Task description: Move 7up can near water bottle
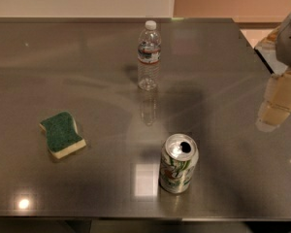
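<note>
As you look from left to right across the shiny grey metal table, you first meet a green and yellow sponge lying flat. It is not part of your job. Next comes the slim clear plastic water bottle with a white cap, standing up near the back. In front of it and a little to the right, well apart from it, stands the short silver 7up can with its white-and-green side. The can stands up straight, with its top hole facing up. Far on the right edge hangs the pale, blocky gripper, holding nothing. It is open. The can sits to the gripper's left and closer to the front edge, so you will likely need to reach that way first.
</note>
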Tool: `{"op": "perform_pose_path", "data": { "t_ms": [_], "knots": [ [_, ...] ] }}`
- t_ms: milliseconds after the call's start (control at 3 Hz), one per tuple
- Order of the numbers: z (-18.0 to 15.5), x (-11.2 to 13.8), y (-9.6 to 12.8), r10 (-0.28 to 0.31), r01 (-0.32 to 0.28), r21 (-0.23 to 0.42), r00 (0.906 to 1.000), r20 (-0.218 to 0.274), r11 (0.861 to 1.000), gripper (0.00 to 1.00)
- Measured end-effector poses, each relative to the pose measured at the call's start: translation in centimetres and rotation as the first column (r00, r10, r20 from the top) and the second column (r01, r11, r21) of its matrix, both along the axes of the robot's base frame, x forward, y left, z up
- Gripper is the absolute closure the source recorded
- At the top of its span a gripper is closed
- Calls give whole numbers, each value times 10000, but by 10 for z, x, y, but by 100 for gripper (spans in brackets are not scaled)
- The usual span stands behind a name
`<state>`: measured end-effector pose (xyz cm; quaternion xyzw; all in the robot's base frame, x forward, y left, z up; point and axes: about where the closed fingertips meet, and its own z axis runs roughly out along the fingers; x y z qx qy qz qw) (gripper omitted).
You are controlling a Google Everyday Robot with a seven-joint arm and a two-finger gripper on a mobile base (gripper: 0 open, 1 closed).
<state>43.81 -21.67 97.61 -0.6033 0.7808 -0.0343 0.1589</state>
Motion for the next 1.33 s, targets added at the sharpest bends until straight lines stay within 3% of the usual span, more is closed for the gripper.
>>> {"op": "perform_pose_path", "data": {
  "t_ms": [667, 1333],
  "knots": [
    [-1, 5, 8, 129, -128, 248, 9999, -42, 9996, 0],
    [-11, -6, 37, 819, -753, 1448, 9958, -402, 9866, 0]
  ]
}}
